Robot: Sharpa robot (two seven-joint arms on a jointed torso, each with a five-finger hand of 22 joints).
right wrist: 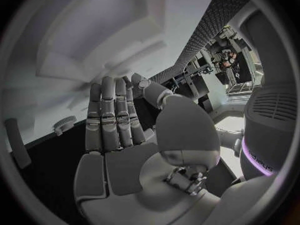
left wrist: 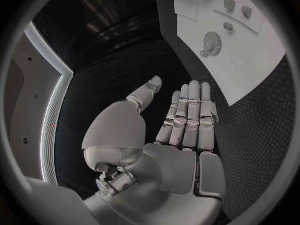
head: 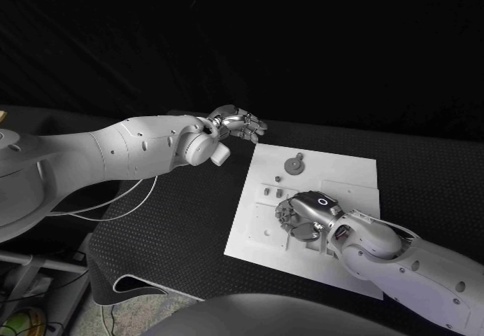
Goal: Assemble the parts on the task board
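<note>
Right hand (head: 305,215) low over centre of task board (head: 348,171), fingers extended, nothing held. Left hand (head: 236,124) off board, upper centre of frame, open, empty. Gear (head: 294,164) lies loose on board's upper part. Judgement: assembly barely begun; gear unplaced.

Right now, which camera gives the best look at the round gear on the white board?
The left wrist view: the gear lies unobstructed on the task board. The head view shows it smaller, and the right wrist view shows it at the board's edge.
</note>
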